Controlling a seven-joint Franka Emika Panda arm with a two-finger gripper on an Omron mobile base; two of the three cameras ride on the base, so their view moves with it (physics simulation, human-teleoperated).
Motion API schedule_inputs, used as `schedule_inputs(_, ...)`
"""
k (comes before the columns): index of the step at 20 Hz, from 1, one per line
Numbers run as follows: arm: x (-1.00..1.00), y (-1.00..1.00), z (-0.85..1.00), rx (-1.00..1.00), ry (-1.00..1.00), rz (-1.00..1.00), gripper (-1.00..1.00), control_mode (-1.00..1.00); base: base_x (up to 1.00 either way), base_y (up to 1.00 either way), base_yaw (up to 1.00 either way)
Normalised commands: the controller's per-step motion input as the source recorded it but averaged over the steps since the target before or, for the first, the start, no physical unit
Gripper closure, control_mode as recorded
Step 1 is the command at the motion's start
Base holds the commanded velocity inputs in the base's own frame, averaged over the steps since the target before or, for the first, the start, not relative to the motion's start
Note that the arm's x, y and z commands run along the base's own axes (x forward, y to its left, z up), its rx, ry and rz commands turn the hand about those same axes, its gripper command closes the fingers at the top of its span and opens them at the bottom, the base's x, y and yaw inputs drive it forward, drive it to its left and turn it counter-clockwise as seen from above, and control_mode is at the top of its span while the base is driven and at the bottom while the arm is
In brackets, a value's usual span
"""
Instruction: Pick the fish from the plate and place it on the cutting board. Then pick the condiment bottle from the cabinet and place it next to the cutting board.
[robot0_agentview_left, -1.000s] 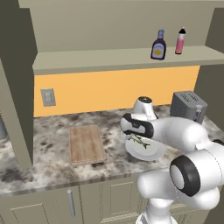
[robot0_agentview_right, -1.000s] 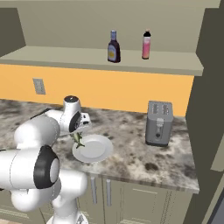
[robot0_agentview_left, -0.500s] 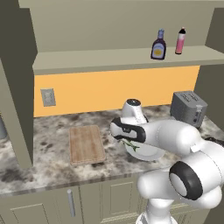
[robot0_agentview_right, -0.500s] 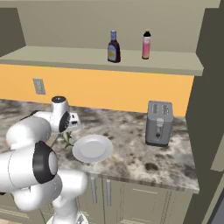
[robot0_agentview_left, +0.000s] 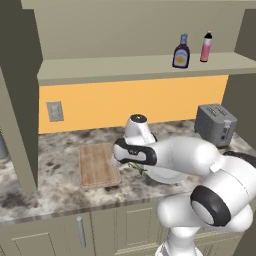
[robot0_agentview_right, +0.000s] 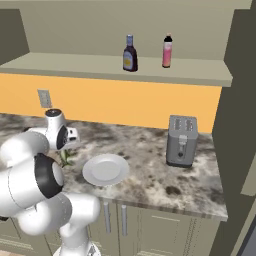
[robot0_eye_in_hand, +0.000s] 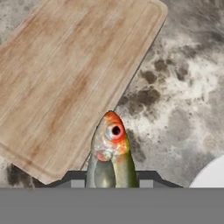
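Observation:
My gripper (robot0_eye_in_hand: 111, 181) is shut on the fish (robot0_eye_in_hand: 111, 151), a small greenish fish with an orange head that points out from between the fingers. It hangs above the counter, just off the edge of the wooden cutting board (robot0_eye_in_hand: 74, 74). From the left base view the gripper (robot0_agentview_left: 133, 164) and fish (robot0_agentview_left: 136, 167) are between the cutting board (robot0_agentview_left: 98, 165) and the white plate (robot0_agentview_left: 167, 176). The plate (robot0_agentview_right: 105, 169) is bare. The condiment bottle (robot0_agentview_left: 181, 51) stands on the cabinet shelf (robot0_agentview_left: 125, 67).
A slim pink bottle (robot0_agentview_left: 205, 46) stands right of the condiment bottle on the shelf. A silver toaster (robot0_agentview_left: 215, 123) sits on the counter at the right. A wall outlet (robot0_agentview_left: 54, 111) is behind the board. A cabinet side panel (robot0_agentview_left: 17, 100) rises to the left.
The arm has swung left, carrying the fish off the plate toward the cutting board. The plate now lies bare.

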Motion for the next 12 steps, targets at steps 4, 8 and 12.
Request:
schedule_inputs(4, 0.0, 0.5, 0.03, 0.0, 0.0, 0.0, 1.0, -1.0, 0.0, 0.0, 0.0)
schedule_inputs(8, 0.0, 0.44, 0.01, 0.0, 0.0, 0.0, 1.0, -1.0, 0.0, 0.0, 0.0)
schedule_inputs(12, 0.0, 0.4, 0.0, 0.0, 0.0, 0.0, 1.0, -1.0, 0.0, 0.0, 0.0)
